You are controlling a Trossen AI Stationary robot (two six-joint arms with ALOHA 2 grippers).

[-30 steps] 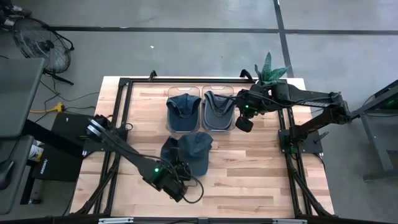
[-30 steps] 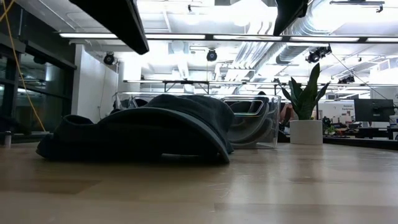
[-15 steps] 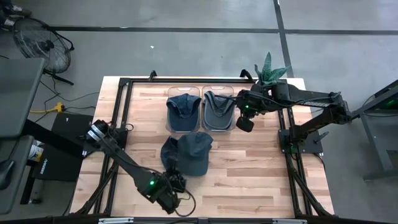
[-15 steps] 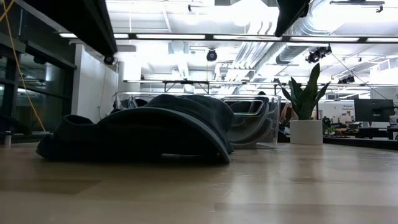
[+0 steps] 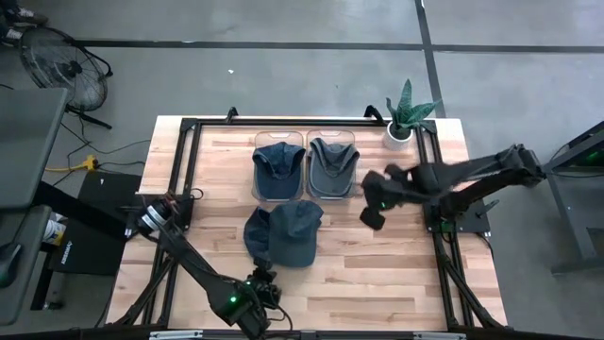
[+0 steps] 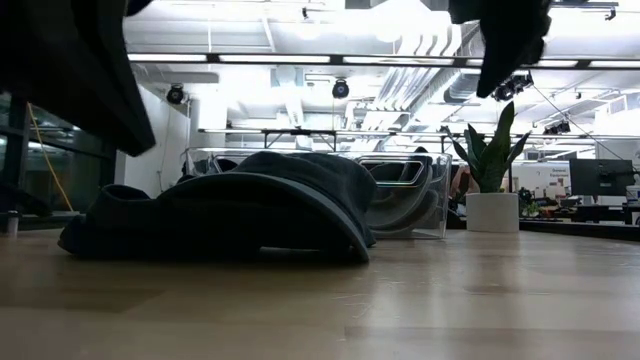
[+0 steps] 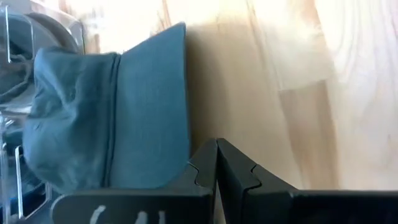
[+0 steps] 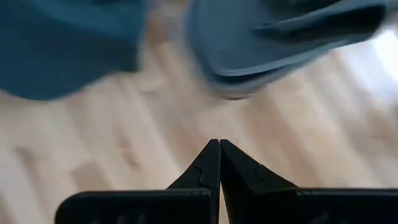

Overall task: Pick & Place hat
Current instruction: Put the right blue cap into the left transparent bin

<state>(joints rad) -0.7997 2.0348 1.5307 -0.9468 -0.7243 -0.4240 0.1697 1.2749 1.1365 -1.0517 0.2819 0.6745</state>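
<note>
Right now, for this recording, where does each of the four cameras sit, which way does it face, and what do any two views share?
High view: above, looking straight down on the table; left gripper near the front edge, right gripper beside the bins.
Low view: at table-top height, looking level across at the loose hat; dark arm parts hang in from above.
Left wrist view: past its own shut fingers at the loose hat.
Right wrist view: past its own shut fingers at wood and blurred hats.
Shared: high, low and left wrist views all show the loose hat.
</note>
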